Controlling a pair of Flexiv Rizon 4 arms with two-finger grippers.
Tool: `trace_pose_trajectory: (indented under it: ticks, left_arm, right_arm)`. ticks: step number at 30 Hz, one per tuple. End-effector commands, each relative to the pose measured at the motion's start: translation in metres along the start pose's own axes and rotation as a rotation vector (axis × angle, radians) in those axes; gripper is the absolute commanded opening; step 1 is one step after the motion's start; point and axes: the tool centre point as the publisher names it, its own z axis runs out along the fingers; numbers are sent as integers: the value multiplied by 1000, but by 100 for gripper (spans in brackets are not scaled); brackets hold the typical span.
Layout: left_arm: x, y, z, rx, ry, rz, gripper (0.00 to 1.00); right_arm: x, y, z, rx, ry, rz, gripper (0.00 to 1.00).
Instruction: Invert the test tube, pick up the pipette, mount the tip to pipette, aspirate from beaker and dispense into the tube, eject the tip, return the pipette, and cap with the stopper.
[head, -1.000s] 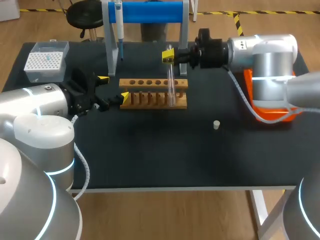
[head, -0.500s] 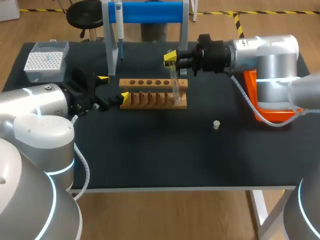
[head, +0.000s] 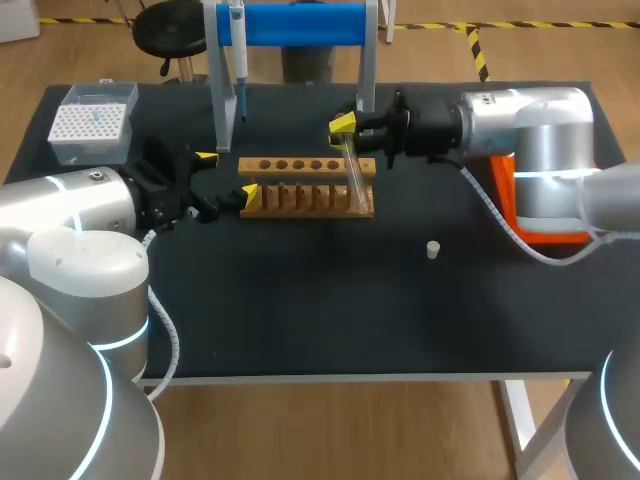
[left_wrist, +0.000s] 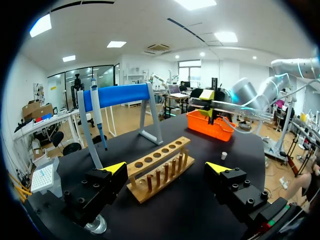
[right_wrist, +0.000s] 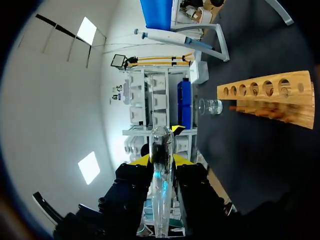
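My right gripper (head: 344, 125) is shut on a clear glass test tube (head: 352, 170), held slanted over the right end of the wooden rack (head: 300, 188). In the right wrist view the tube (right_wrist: 161, 145) stands out between the fingers of the gripper (right_wrist: 161, 161), with the rack (right_wrist: 265, 97) and a glass beaker (right_wrist: 210, 106) ahead. My left gripper (head: 226, 174) is open at the rack's left end, holding nothing; in its own view the gripper (left_wrist: 166, 168) faces the rack (left_wrist: 150, 162). The pipette (head: 238, 50) hangs on the blue stand (head: 300, 22). A small white stopper (head: 432, 250) lies on the black table.
A white tip box (head: 92, 122) sits at the far left corner. An orange bin (head: 545, 228) stands at the right, under my right arm. The blue stand's legs (head: 222, 110) rise just behind the rack. The table's front half holds only the stopper.
My right gripper has turned and dropped slightly. The tube has gone from nearly upright to slanted, its lower end swinging right. My left arm has not moved.
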Motion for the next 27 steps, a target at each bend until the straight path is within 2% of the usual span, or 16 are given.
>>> trace_pose_trajectory:
  ticks: [1,27]
  left_arm:
    - [0,0,0,1,-1,-1,100]
    - [0,0,0,1,-1,-1,100]
  right_arm:
    - [-2,5,-1,23,0,2,0]
    - [-1,9,-5,3,-42,-60,0]
